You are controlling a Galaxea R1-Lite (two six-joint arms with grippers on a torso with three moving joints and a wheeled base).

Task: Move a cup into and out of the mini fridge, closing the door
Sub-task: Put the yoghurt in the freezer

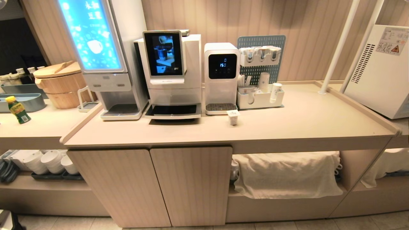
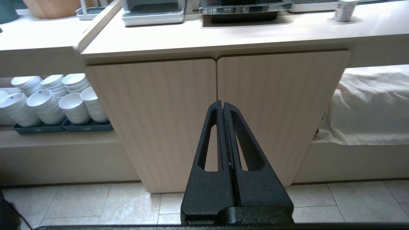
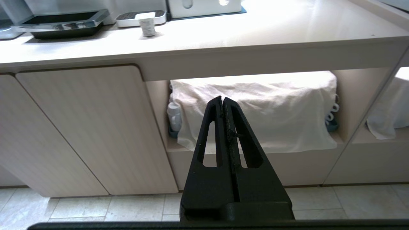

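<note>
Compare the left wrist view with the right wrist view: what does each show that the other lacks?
Only the left wrist view: stacked white bowls on a low shelf, and the shut left gripper.
Only the right wrist view: the shut right gripper and a bottle beside the cloth.
Both: the cup on the counter, cabinet doors, a white cloth.
</note>
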